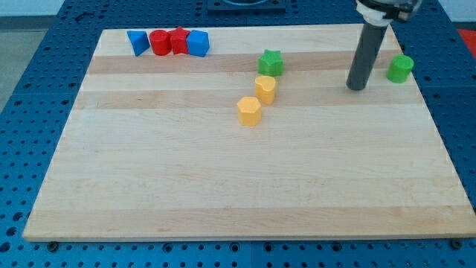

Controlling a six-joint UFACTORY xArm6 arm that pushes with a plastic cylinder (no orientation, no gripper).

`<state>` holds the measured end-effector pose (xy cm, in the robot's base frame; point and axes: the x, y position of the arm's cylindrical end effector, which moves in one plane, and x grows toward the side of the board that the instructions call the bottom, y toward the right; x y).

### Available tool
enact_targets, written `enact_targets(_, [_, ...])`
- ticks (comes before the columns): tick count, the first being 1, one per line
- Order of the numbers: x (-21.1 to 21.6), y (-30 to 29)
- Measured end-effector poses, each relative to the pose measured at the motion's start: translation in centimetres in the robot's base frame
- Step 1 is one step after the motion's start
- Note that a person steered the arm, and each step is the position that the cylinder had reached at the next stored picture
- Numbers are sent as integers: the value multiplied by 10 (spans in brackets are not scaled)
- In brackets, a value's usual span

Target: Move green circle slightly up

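- Camera view shows the green circle (399, 68) near the right edge of the wooden board (223, 186), in its upper part.
- It looks like a small, stiff, light block; I judge it slides easily and may turn if pushed off centre, so the push should meet the middle of its lower side.
- My tip (358, 87) rests on the board just to the view's left of the circle, apart from it; this rod has no claw and holds nothing.
- Green star (271, 62) and two yellow blocks (265, 88) (249, 110) lie further left.
- Blue and red blocks (169, 42) stand at the top left, well apart; nothing blocks the way up.
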<state>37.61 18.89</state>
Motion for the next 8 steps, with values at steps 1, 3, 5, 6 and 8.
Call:
enact_targets(1, [19, 21])
enact_targets(3, [27, 85])
enact_targets(5, [-3, 109])
enact_targets(6, [-17, 100])
enact_targets(8, [-31, 89])
